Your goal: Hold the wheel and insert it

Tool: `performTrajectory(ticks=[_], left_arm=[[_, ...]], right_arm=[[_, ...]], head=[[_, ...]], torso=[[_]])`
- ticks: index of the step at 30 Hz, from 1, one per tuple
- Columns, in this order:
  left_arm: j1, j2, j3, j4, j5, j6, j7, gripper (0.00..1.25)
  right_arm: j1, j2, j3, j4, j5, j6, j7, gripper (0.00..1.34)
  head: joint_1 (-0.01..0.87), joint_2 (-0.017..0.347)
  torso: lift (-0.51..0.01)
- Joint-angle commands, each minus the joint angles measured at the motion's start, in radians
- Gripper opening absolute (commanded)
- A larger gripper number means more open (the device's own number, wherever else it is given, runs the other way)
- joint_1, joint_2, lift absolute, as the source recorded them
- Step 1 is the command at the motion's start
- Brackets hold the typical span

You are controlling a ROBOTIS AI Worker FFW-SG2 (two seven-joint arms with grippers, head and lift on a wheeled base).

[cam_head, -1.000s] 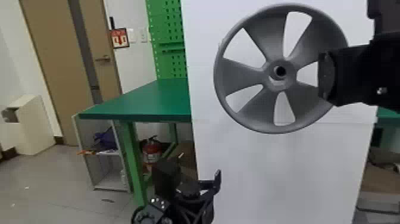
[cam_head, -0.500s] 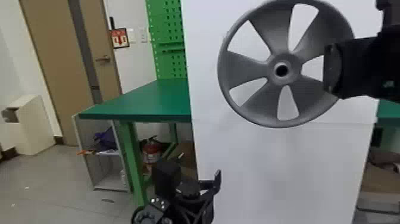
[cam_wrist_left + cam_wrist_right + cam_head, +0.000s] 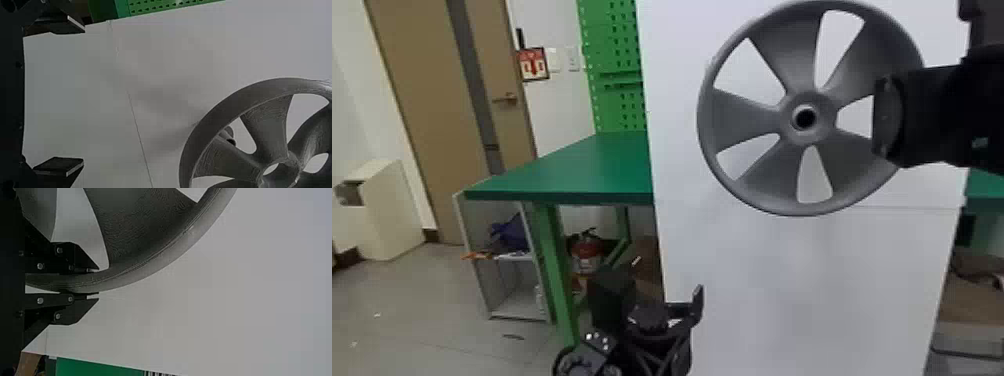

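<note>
In the head view the grey spoked wheel (image 3: 752, 117) is held up in front of a white panel, with my right gripper (image 3: 887, 117) at its right rim. The right wrist view has the wheel's rim (image 3: 129, 272) pinched between the two fingers of my right gripper (image 3: 94, 282). Low in the head view, my left gripper (image 3: 677, 310) stands below and left of the wheel. Seen from the left wrist, my left gripper (image 3: 74, 98) has its fingers wide apart with nothing between them, and the wheel (image 3: 270, 129) is beyond them. A small stub (image 3: 229, 137) shows behind the wheel's spokes.
The tall white panel (image 3: 797, 280) stands behind the wheel. On its left are a green table (image 3: 572, 170), a green pegboard (image 3: 619, 110) and a small shelf (image 3: 517, 310). Beneath the table is a fire extinguisher (image 3: 586, 254).
The right arm has carried the wheel slightly up and to the right, and the wheel's tilt has changed a little. My left arm has stayed where it was.
</note>
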Motion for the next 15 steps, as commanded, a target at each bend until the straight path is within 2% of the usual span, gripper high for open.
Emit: performTrajectory(ticks=[1, 15], left_arm=[[0.0, 0.0, 0.0, 0.0, 0.0, 0.0, -0.001, 1.15], [0.0, 0.0, -0.002, 0.0, 0.0, 0.0, -0.001, 1.15]], right_arm=[[0.0, 0.001, 0.002, 0.004, 0.001, -0.001, 0.0, 0.14], [-0.001, 0.001, -0.003, 0.022, 0.009, -0.008, 0.0, 0.14]], head=[[0.344, 0.322], [0.344, 0.322]], torso=[[-0.443], [-0.443]])
